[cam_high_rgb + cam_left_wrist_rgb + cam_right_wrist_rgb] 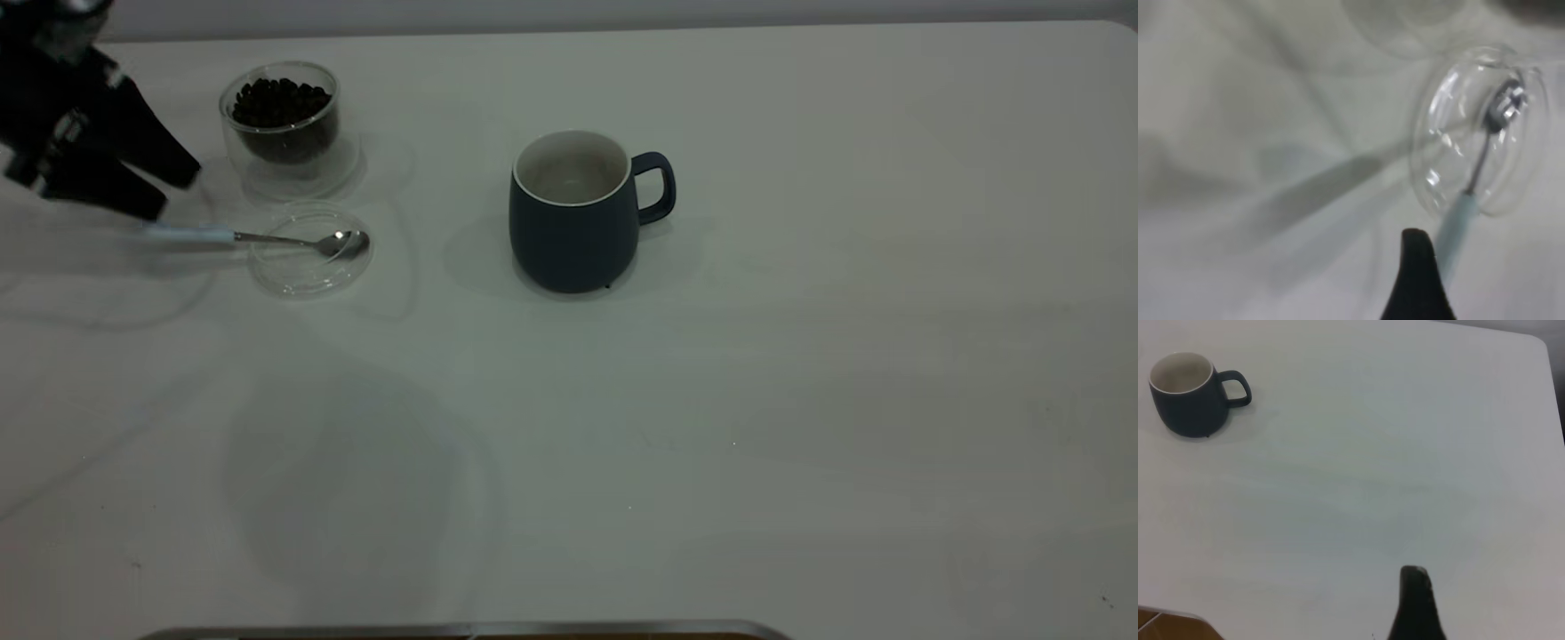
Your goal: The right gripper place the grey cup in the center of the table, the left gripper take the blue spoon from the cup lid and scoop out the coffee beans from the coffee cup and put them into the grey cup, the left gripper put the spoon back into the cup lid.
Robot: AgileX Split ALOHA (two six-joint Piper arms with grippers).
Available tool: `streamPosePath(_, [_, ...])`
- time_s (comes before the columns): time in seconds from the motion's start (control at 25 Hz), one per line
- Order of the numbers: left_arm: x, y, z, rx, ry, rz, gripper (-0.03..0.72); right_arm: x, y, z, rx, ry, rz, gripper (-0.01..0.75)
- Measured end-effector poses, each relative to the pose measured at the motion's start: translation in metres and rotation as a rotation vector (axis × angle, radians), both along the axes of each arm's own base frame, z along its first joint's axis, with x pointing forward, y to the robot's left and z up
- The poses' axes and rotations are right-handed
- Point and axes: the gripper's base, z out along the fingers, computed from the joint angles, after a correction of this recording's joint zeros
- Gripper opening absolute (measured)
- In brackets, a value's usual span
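My left tool (178,191) hangs low over the surface (800,400) at its far left corner, its two black fingers (169,160) spread apart with nothing between them. Just under and ahead of my lower finger lies the blue spoon (258,237), flat, its pale handle pointing back toward me and its shiny bowl resting inside the cup lid (309,249). In my left wrist view, one dark fingertip (1417,267) shows close beside the spoon's handle (1455,230); I cannot tell whether it touches. The metal neck crosses the rim of the clear lid (1438,153).

Beyond the lid, off to one side of my tool, stands the coffee cup (283,120), upright, with the coffee beans (280,100) heaped inside. It sits near the lid, slightly apart from it.

The grey cup (573,213) stands upright well ahead of my left tool, near the middle of the surface, handle turned away from me, its white interior bare.

My right tool (1415,607) is out of the exterior view; its wrist view shows one dark finger over bare surface, with the grey cup (1191,397) far off. I cannot tell how its fingers stand.
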Motion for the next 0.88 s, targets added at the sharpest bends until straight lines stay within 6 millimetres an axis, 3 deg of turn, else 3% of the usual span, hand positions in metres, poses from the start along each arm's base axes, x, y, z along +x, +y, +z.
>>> streamPosePath(0.28, [0.029, 0.013, 0.053, 0.166, -0.008, 0.068, 0.622, 0.0, 0.0, 0.0, 0.0, 0.0, 0.0, 0.59])
streamPosePath(0.48, [0.031, -0.001, 0.119, 0.264, -0.079, 0.102, 0.622, 0.0, 0.0, 0.0, 0.0, 0.0, 0.0, 0.59])
streamPosePath(0.68, [0.018, -0.037, 0.206, 0.411, -0.191, 0.129, 0.619, 0.0, 0.0, 0.0, 0.0, 0.0, 0.0, 0.59])
streamPosePath(0.88, [-0.016, -0.09, 0.297, 0.492, -0.362, 0.147, 0.595, 0.0, 0.0, 0.0, 0.0, 0.0, 0.0, 0.59])
